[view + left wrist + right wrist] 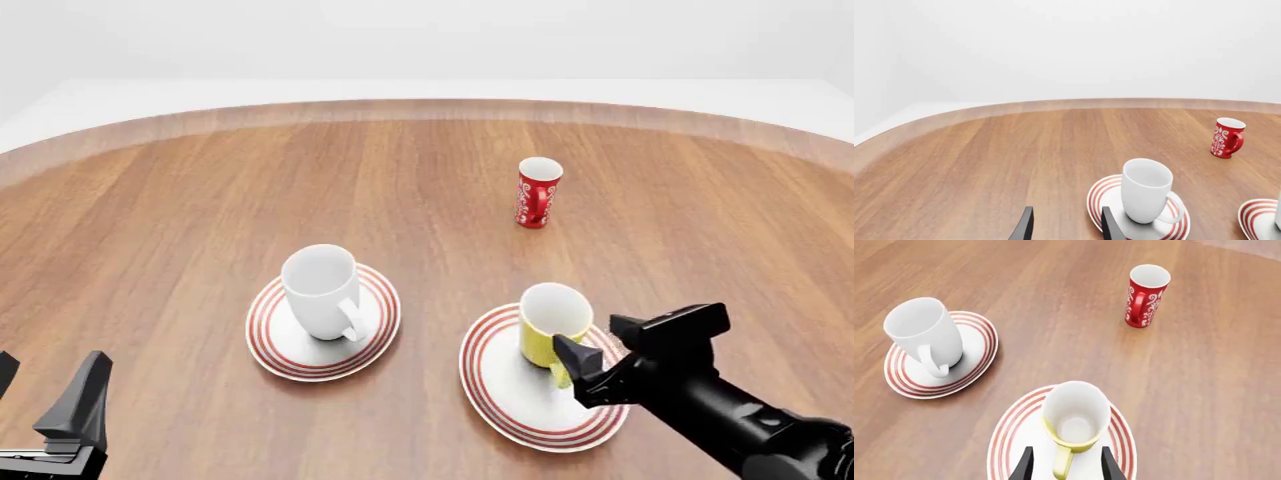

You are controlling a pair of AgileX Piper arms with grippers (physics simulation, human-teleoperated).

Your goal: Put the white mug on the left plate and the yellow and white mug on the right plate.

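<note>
Standing alone beyond both plates, red patterned cup [538, 193] blocks nothing.

Red patterned cup [538, 192] — wooden table [160, 220]

I see the yellow and white mug [553, 320] upright on the right plate [514, 400], just ahead of my right gripper [577, 368]; the white mug [322, 290] stands on the left plate [274, 340], well off its left.

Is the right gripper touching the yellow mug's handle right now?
No. In the right wrist view the right gripper straddles the yellow and white mug handle with slim gaps; the front view overlaps them.
</note>
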